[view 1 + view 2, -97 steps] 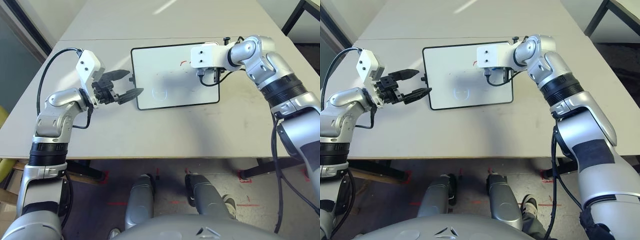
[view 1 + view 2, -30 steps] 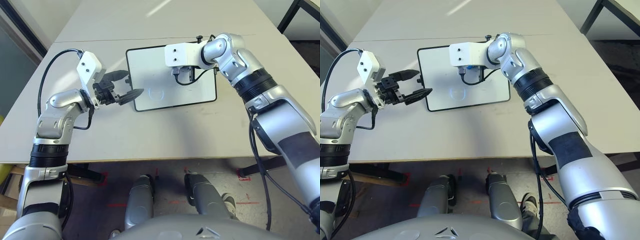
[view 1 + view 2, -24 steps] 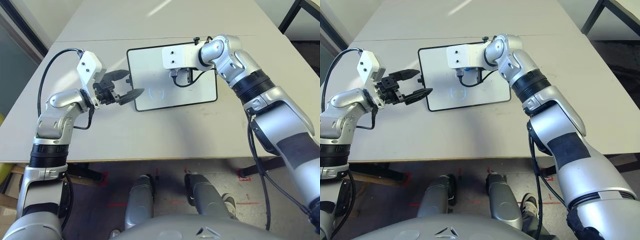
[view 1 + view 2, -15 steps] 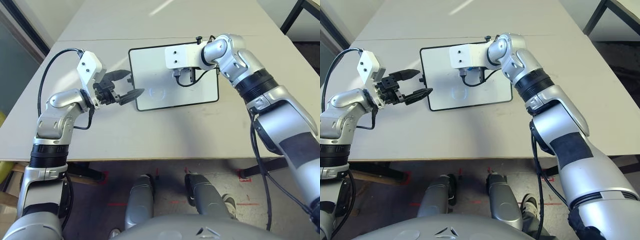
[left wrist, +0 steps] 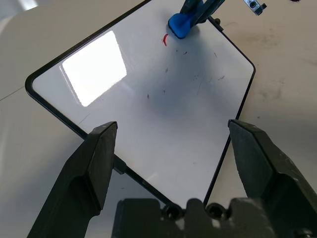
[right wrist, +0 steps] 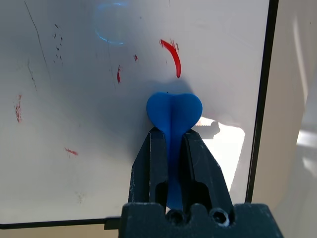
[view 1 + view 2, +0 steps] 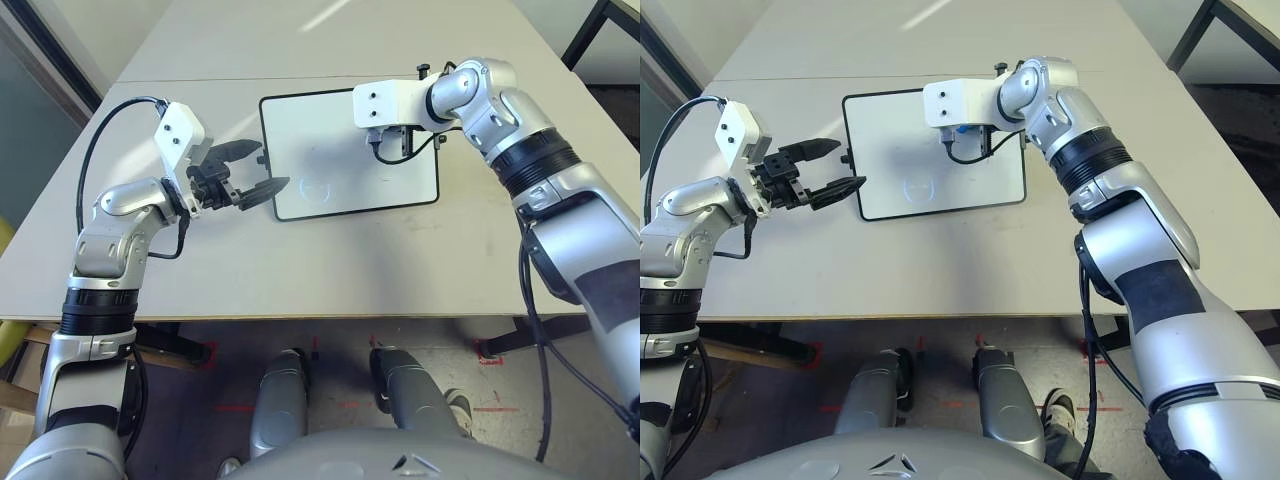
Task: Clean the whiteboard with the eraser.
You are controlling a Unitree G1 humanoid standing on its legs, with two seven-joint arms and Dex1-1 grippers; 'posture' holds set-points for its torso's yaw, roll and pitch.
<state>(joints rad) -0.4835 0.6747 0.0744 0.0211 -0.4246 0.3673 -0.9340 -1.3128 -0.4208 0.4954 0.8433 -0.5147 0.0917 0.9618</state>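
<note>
The whiteboard (image 7: pixel 330 160) lies flat on the table, with a few red marker streaks (image 6: pixel 173 57) and a faint bluish circle (image 6: pixel 113 25) left on it. My right gripper (image 6: pixel 171 133) is shut on the blue eraser (image 6: pixel 174 111), which presses on the board near its far right corner, just short of a curved red stroke. In the head view that right gripper (image 7: pixel 392 145) hangs under its white wrist block. My left gripper (image 7: pixel 264 167) stands open at the board's left edge, its fingers either side of the edge and holding nothing. The eraser (image 5: pixel 179 25) also appears in the left wrist view.
The beige table (image 7: pixel 330 270) has bare surface in front of the board and to both sides. A seam (image 7: pixel 200 80) runs across it behind the board. A black table leg (image 7: pixel 585 35) stands at the far right, off the table.
My right gripper has dragged the eraser to the left and then partly back across the board's far part. The board itself has not moved. My left arm has stayed put.
</note>
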